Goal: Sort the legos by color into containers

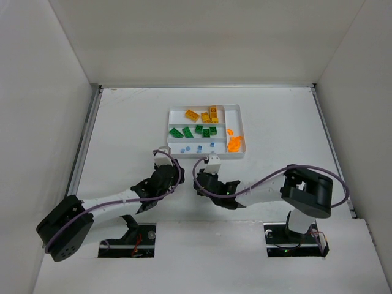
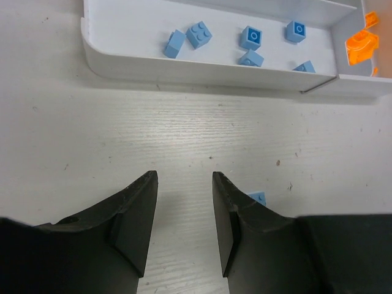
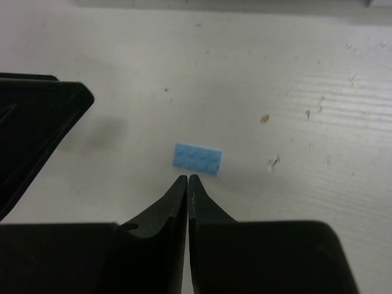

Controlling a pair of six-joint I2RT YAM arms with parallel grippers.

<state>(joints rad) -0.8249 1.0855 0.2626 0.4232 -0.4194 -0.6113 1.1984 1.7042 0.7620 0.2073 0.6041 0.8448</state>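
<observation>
The white tray (image 1: 206, 155) holds yellow legos (image 1: 207, 114) in its far slot, green ones (image 1: 197, 131) in the middle slot, light blue ones (image 1: 197, 147) in the near slot and orange ones (image 1: 234, 143) in the narrow right slot. A light blue flat plate (image 3: 197, 158) lies loose on the table just beyond the tips of my right gripper (image 3: 187, 179), which is shut and empty. My left gripper (image 2: 184, 179) is open and empty on the table in front of the tray's near wall (image 2: 184, 67). A light blue piece (image 2: 258, 198) lies just outside its right finger.
Both grippers (image 1: 177, 174) (image 1: 201, 184) sit close together in front of the tray's near left corner. A black part of the left gripper (image 3: 30, 122) fills the left of the right wrist view. White walls enclose the table.
</observation>
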